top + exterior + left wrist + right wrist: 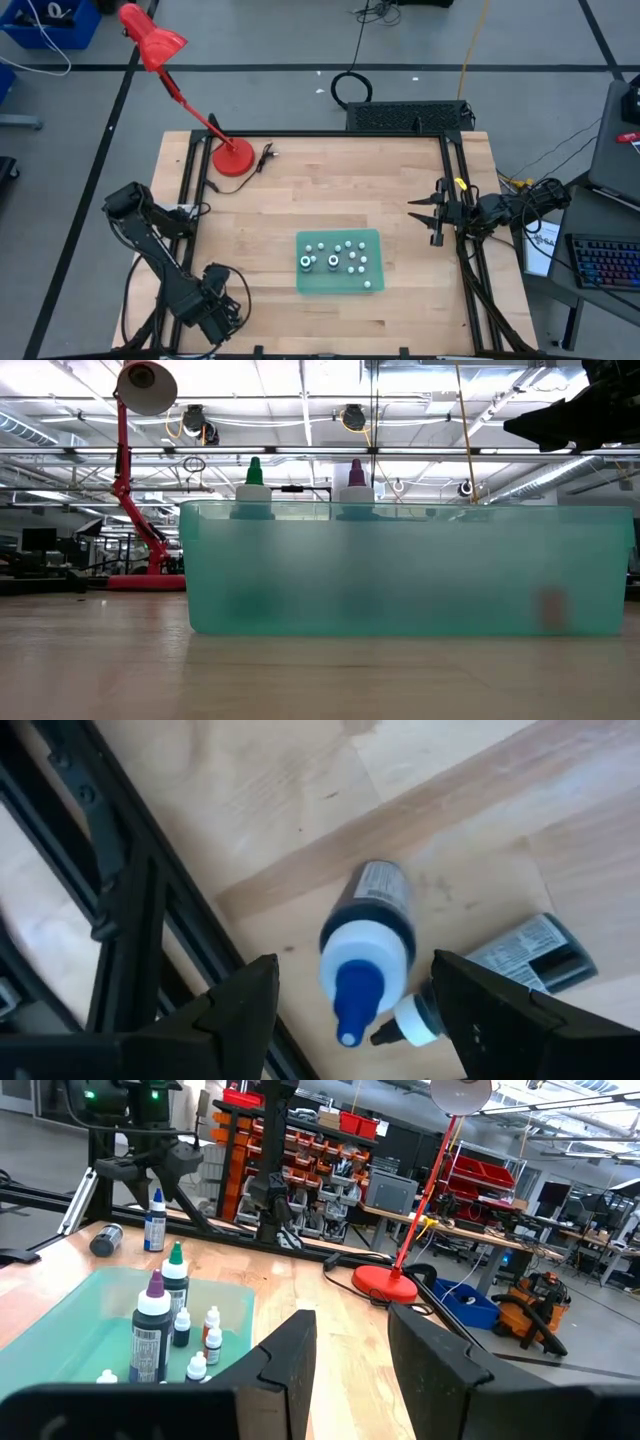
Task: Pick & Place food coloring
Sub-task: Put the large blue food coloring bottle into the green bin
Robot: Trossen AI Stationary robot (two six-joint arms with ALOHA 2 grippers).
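Note:
The food coloring bottles (338, 260) stand in a teal tray (300, 282) at the middle of the table. Among them, a purple-topped bottle (154, 1292) and a green-topped one (176, 1262) rise above the tray wall. Two more bottles are outside the tray, near the table's left near corner. A blue-tipped bottle (365, 945) stands upright on the wood, and a black-capped bottle (500, 975) lies on its side beside it. My left gripper (355, 960) hangs open above the blue-tipped bottle, one finger on either side, touching nothing. My right gripper (350, 1315) waits open at the table's right edge (432, 215).
A red desk lamp (232, 157) stands on its base at the table's far left. Black frame rails (130, 910) run along the table's left and right sides. Bare wood lies between the tray and both arms.

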